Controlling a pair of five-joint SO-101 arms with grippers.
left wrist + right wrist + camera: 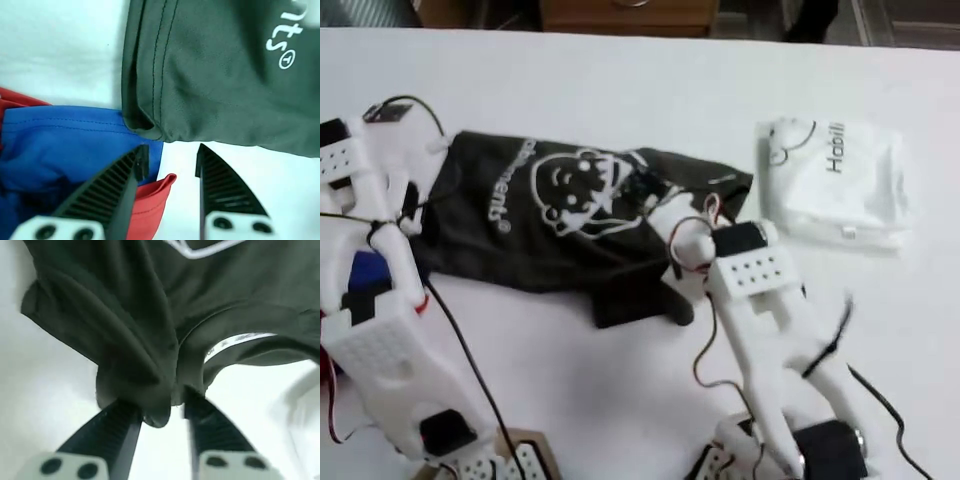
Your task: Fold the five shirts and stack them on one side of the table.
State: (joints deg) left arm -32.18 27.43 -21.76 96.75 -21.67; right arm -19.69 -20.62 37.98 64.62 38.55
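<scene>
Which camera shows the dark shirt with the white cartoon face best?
The high view: the dark cotton shirt with the white cartoon face lies spread on the white table. The left wrist view shows its stitched hem and some white letters; the right wrist view shows bunched cloth by the open right gripper.

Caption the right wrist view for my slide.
Right gripper open at a bunched fold of the dark shirt over the white table.

Lab room: white table (620, 80), wooden cabinet (630, 15)
</scene>
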